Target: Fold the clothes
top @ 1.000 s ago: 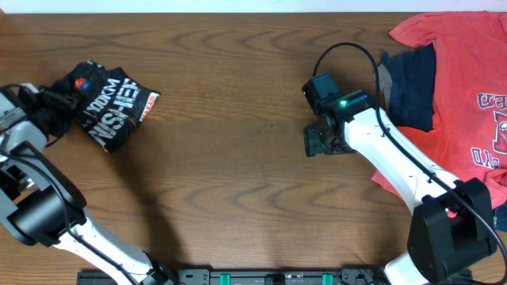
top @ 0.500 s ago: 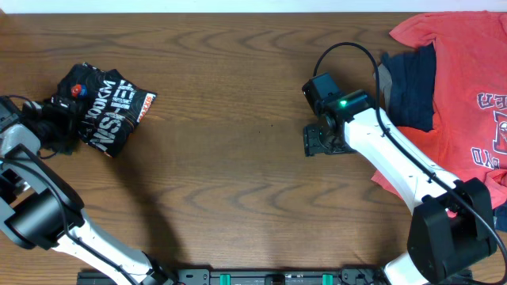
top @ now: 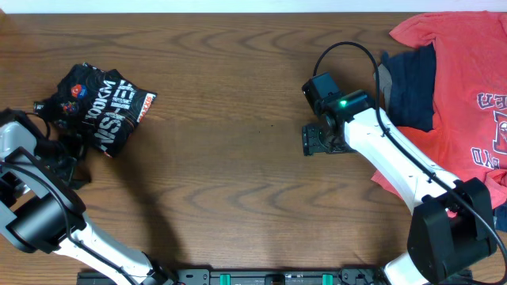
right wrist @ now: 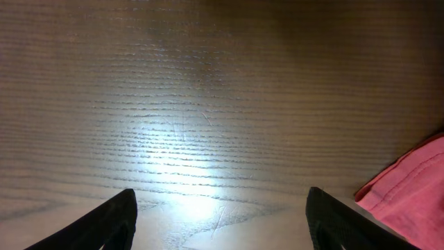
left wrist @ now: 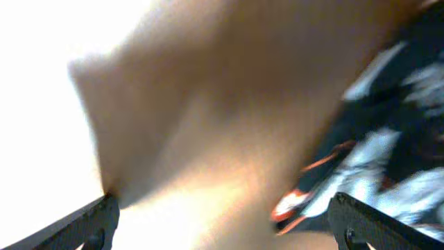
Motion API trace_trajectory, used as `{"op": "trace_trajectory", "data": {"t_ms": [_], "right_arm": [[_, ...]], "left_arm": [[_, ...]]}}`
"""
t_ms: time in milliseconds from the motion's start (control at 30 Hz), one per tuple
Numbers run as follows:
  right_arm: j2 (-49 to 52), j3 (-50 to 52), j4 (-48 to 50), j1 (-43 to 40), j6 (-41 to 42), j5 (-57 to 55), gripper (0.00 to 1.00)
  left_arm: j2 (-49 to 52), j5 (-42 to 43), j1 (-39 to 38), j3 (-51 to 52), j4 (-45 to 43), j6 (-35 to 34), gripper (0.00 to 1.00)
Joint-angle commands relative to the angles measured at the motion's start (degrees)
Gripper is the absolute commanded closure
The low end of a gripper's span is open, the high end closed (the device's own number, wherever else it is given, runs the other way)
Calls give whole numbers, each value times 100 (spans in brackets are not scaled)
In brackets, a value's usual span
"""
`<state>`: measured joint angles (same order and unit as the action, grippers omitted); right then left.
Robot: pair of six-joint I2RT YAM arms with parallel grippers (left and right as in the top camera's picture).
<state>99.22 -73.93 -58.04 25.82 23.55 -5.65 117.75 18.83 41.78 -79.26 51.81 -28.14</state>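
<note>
The clothes (top: 101, 99) lie as a folded black bundle with white lettering and orange trim on the table's far left. In the blurred left wrist view the clothes (left wrist: 388, 139) fill the right side. My left gripper (top: 70, 152) sits just in front of and left of the bundle, open and apart from it. Its jaws (left wrist: 229, 232) stand wide with table and a corner of the bundle showing between them. My right gripper (top: 313, 141) is open over bare wood right of the table's middle. Nothing lies between its fingers (right wrist: 222, 226).
A red T-shirt with letter print (top: 467, 79) is spread at the far right, with a navy garment (top: 412, 87) on it. A corner of the red T-shirt (right wrist: 413, 187) shows beside my right finger. The wooden table (top: 238, 182) runs between both arms.
My left gripper opened, let go of the clothes and drew back toward the near side. The bundle stays on the table. My right gripper widened slightly.
</note>
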Motion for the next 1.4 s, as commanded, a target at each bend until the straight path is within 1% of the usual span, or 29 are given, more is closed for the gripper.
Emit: {"op": "trace_trajectory", "data": {"t_ms": [0, 133, 233, 367, 467, 567, 633, 767, 833, 933, 1133, 1233, 1367], "right_arm": [[-109, 7, 0, -42, 63, -57, 24], [-109, 33, 2, -42, 63, -57, 23], [-109, 59, 17, -44, 66, -57, 24], [-109, 59, 28, -44, 98, -57, 21], [-109, 59, 87, -109, 433, -46, 10], [-109, 59, 240, -251, 533, 146, 3], [-107, 59, 345, -411, 533, 356, 1], [-107, 59, 452, -874, 507, 715, 1], [-107, 59, 417, -1134, 409, 916, 1], [-109, 59, 125, -1530, 107, 1552, 1], [-109, 59, -1202, -2100, 7, 2184, 1], [-120, 61, -1801, -2118, -157, 2179, 1], [-282, 168, -2258, -1941, -348, 2247, 1]], "left_arm": [[267, -264, -87, 205, 168, 398, 2], [195, -267, -280, 205, 319, 785, 2], [114, -289, -514, 208, 457, 800, 2], [96, -304, -979, 208, 608, 798, 2], [96, -306, -1534, 212, 726, 798, 2], [96, -310, -2166, 219, 793, 800, 2], [96, -352, -2649, 219, 796, 802, 2], [96, -656, -3654, 219, 774, 831, 2], [96, -660, -4135, 219, 809, 1086, 2], [96, -647, -4752, 216, 1237, 1528, 2], [79, -649, -5414, 216, 2326, 1613, 2], [-13, -647, -5619, 219, 2839, 1644, 2], [-442, -647, -5934, 337, 3049, 1694, 2]]}}
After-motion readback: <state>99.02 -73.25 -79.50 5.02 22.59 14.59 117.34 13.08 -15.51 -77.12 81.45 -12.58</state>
